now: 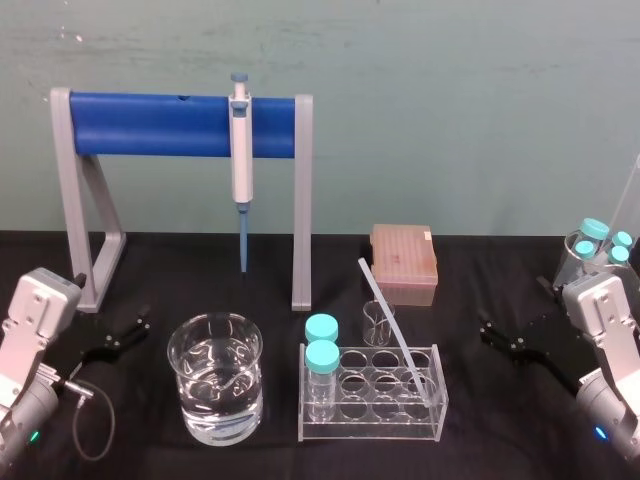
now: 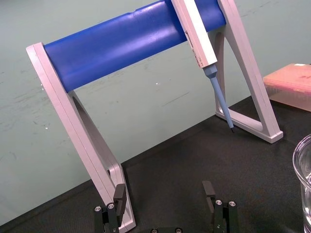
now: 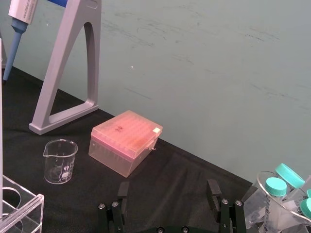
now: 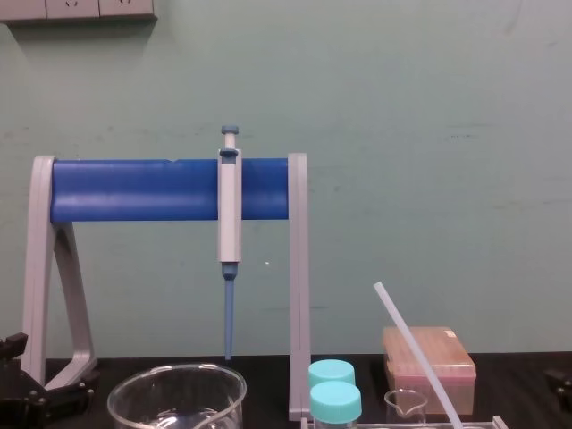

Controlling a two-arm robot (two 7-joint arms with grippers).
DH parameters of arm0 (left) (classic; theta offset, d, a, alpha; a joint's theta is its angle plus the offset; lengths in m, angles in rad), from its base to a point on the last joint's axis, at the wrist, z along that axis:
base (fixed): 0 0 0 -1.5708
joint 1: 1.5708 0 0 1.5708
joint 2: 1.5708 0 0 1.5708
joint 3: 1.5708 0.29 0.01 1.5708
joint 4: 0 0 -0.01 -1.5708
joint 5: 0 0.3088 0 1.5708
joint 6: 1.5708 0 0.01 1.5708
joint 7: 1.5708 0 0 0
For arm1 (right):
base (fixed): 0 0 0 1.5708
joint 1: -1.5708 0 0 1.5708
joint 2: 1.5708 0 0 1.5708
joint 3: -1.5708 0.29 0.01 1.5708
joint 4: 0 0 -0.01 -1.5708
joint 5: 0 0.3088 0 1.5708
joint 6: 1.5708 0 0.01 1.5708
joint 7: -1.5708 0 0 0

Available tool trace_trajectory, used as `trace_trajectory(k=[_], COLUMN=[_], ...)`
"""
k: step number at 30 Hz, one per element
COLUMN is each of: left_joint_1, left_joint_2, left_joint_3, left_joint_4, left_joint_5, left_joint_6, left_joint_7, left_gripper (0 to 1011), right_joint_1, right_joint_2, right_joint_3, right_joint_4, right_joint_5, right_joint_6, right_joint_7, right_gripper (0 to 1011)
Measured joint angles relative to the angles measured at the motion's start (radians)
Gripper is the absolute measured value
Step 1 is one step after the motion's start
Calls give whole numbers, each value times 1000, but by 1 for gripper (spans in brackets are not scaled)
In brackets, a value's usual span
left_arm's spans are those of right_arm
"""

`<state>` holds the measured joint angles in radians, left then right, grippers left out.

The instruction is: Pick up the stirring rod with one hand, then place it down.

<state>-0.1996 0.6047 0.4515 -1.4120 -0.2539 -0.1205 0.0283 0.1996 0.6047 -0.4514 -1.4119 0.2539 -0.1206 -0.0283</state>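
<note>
Head view: one blue-barred stand (image 1: 150, 125) is carrying one pipette (image 1: 241, 150). Two grippers, the left gripper (image 1: 122, 337) and the right gripper (image 1: 512, 335), are sitting low at either side, fingers spread wide, the left close to the stand's left foot, the right close to a beaker of capped tubes. One large beaker (image 1: 215, 378), one clear rack (image 1: 370, 432), one pink tip box (image 1: 405, 262), two teal-capped tubes (image 1: 322, 360) and one small beaker (image 1: 378, 322) are standing between them. The single stirring rod (image 1: 394, 325), thin, straight and whitish-translucent, is leaning tilted in the rack's right end.

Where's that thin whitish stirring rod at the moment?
The stirring rod leans in the clear tube rack, right of centre in the head view, its top tilted up and left past the small beaker, near the pink box.
</note>
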Motion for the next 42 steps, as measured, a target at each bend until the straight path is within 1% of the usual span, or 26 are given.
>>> trace_trajectory(k=[30,32,35,37,38,41,42], left_joint_1=[0,0,0,0,0,0,0], left_joint_2=[0,0,0,0,0,0,0], left_joint_3=[0,0,0,0,0,0,0], left_joint_4=[0,0,0,0,0,0,0], left_joint_5=[0,0,0,0,0,0,0], left_joint_6=[0,0,0,0,0,0,0], left_joint_7=[0,0,0,0,0,0,0], left_gripper=[1005,1005,1005,1005,1005,1005,1005], right_joint_1=[0,-3,-23,-34,-45,-61,-73], right_joint_2=[0,6,43,58,72,96,112], right_joint_3=[0,6,32,43,54,70,83], right_joint_4=[0,-17,-89,-116,-146,-190,-221], right_joint_5=[0,-1,-1,-1,0,9,21], right_joint_6=[0,3,25,37,51,82,106], right_joint_7=[0,4,24,30,38,52,65], right_gripper=[1003,1002,1003,1002,1003,1003,1003])
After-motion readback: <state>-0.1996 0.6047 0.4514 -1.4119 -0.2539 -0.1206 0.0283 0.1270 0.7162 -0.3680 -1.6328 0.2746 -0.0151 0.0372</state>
